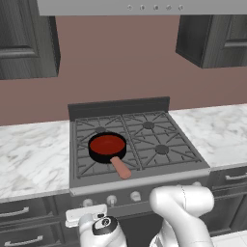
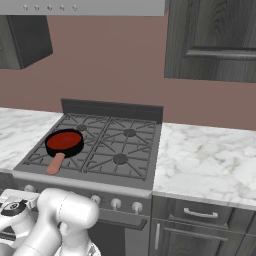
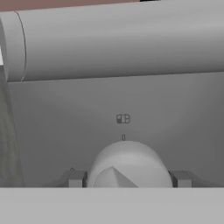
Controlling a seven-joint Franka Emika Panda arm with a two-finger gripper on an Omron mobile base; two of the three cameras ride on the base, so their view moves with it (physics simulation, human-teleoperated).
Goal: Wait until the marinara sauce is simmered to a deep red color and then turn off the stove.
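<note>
The marinara sauce is a deep red disc in a small black pan with a salmon-pink handle. The pan stands on the front left burner of the stove, its handle pointing to the front edge. My gripper is low at the stove's front panel, at the left end of the knob row. In the hand view a round silver knob sits between the two dark fingertips, which press on its sides. No flame shows under the pan.
Other silver knobs line the front panel. Marble counters flank the stove, with dark drawers below and dark wall cabinets above. A grey hood hangs overhead.
</note>
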